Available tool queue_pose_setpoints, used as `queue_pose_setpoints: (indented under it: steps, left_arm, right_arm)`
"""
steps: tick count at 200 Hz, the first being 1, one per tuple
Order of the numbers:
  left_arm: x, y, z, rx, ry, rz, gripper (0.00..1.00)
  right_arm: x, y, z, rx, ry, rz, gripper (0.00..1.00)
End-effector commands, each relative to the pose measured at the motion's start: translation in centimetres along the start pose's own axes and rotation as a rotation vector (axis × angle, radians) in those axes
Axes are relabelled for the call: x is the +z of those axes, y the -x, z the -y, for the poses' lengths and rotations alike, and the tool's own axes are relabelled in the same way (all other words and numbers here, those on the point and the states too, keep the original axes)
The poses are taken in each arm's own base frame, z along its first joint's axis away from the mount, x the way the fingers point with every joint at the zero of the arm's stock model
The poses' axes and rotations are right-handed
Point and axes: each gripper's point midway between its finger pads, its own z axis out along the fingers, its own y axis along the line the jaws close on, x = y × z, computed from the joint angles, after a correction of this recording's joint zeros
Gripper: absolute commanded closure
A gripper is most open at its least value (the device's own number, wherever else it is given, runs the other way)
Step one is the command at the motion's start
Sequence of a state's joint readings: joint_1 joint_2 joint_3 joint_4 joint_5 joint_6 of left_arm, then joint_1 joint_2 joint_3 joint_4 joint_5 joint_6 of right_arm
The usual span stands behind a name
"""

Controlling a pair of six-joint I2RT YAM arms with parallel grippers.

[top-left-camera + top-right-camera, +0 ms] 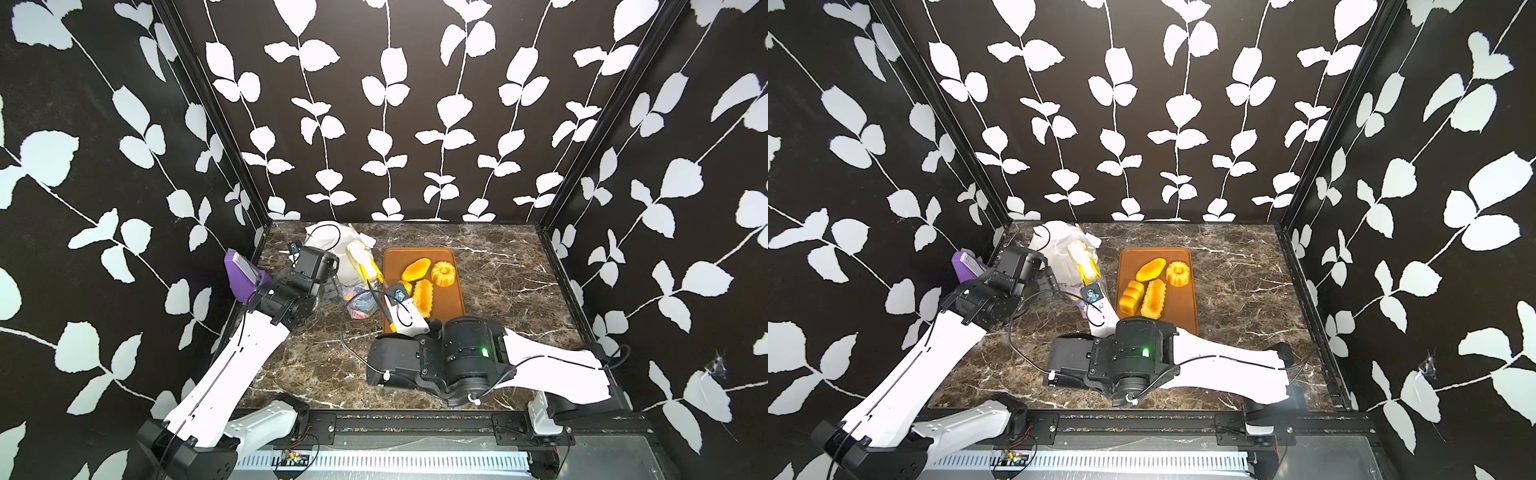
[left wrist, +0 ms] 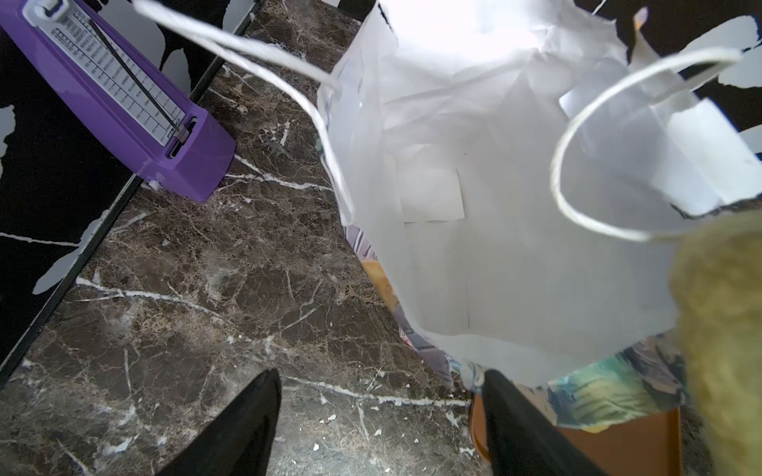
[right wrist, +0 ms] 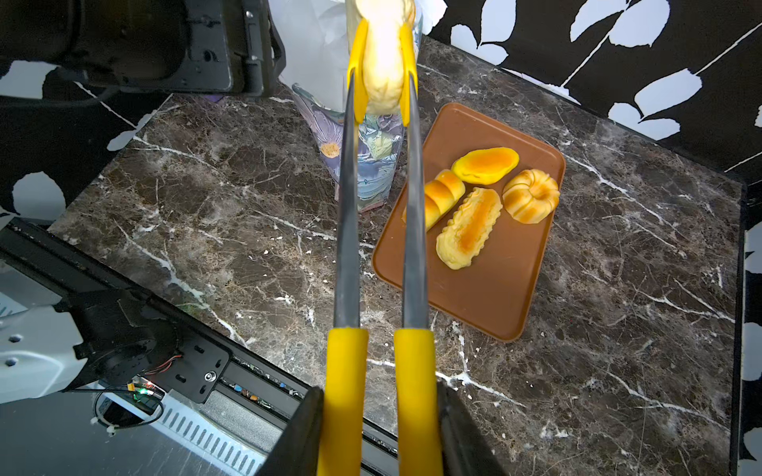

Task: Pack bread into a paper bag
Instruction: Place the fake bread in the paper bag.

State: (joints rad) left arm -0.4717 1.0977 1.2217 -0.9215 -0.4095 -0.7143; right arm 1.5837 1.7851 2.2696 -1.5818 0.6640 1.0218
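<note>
The paper bag [image 2: 495, 206] stands open at the back left, white inside and flower-printed outside [image 3: 371, 165]. My left gripper [image 2: 381, 379] is open high beside it, with only marble between the fingers; one finger is close against the bag's printed side. My right gripper [image 3: 379, 395] is shut on the yellow handles of the tongs [image 3: 348, 206]. Their tips pinch a pale ridged loaf [image 1: 358, 253] over the bag's mouth. On the brown tray [image 1: 1183, 307] lie an oval bun [image 1: 1151, 269], a bundt [image 1: 1177, 274], a segmented loaf [image 1: 1131, 296] and a ridged loaf [image 1: 1153, 298].
A purple box [image 1: 243, 274] leans at the table's left edge, just behind the left arm. Black walls with a white leaf pattern close in three sides. A black rail [image 3: 247, 391] runs along the front edge. Marble shows to the right of the tray [image 1: 511, 291].
</note>
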Motion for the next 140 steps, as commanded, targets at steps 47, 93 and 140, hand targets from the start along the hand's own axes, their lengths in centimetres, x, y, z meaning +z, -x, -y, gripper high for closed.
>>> queue_pose_setpoints:
  steps: [47, 93, 140]
  left_arm:
    - [2.9, 2.0, 1.0, -0.034, 0.006, 0.046, 0.23]
    - [4.3, 1.8, 1.2, -0.037, 0.01, 0.035, 0.61]
    - [5.2, 1.9, 1.5, -0.021, 0.013, 0.025, 0.85]
  right_arm:
    - [-1.4, 1.8, -0.3, 0.031, 0.042, 0.067, 1.0]
    - [-1.4, 1.8, -0.8, 0.036, 0.053, 0.06, 1.0]
    - [-1.2, 1.5, -1.8, 0.023, 0.068, 0.044, 1.0]
